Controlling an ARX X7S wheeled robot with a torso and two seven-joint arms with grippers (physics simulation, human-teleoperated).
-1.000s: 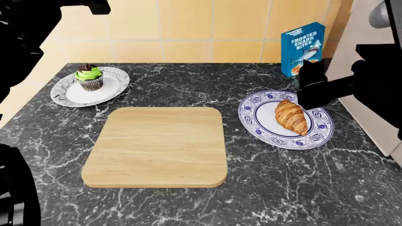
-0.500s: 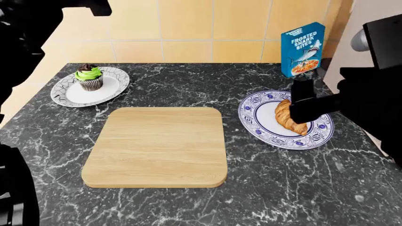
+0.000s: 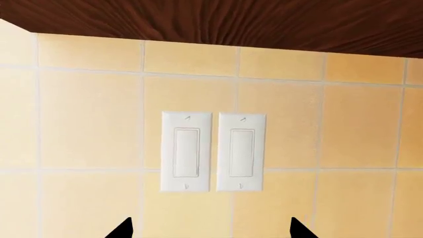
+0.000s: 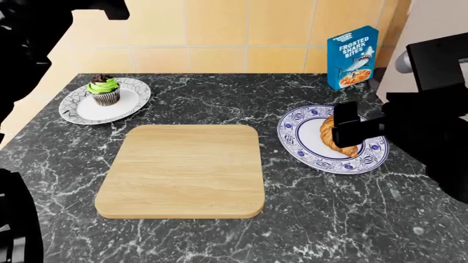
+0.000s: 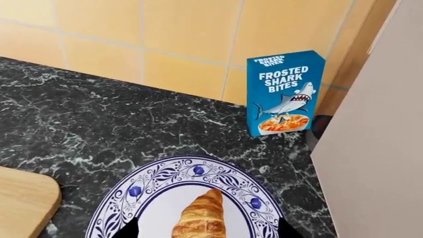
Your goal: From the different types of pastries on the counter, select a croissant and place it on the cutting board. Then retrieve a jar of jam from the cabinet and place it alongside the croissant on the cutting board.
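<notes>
The croissant [image 4: 330, 136] lies at the right of the head view on a blue-patterned plate [image 4: 301, 141], with the right end effector [image 4: 347, 131] directly over it and hiding much of its length. In the right wrist view the two dark fingertips [image 5: 129, 230] show at the bottom edge, spread wide to either side of the pastry [image 5: 201, 218], so this end effector is open and holds nothing. Whether the tips touch the plate [image 5: 158, 178] cannot be told. Behind the plate, toward the upper right of the head view, a blue cereal box [image 4: 352, 50] stands upright near the tiled wall [image 4: 219, 33]. The light wooden cutting board [image 4: 183, 170] lies bare in the middle of the dark marble counter [image 4: 292, 219], only a narrow gap away from the plate. In the upper left, a green-frosted cupcake [image 4: 104, 89] sits on a white plate [image 4: 131, 98]. The left end effector [image 3: 209, 229] shows in part at the upper left of the head view and in the left wrist view, its two tips apart at the bottom edge, open, facing the tiled wall [image 3: 86, 99] with a double light switch [image 3: 213, 151].
</notes>
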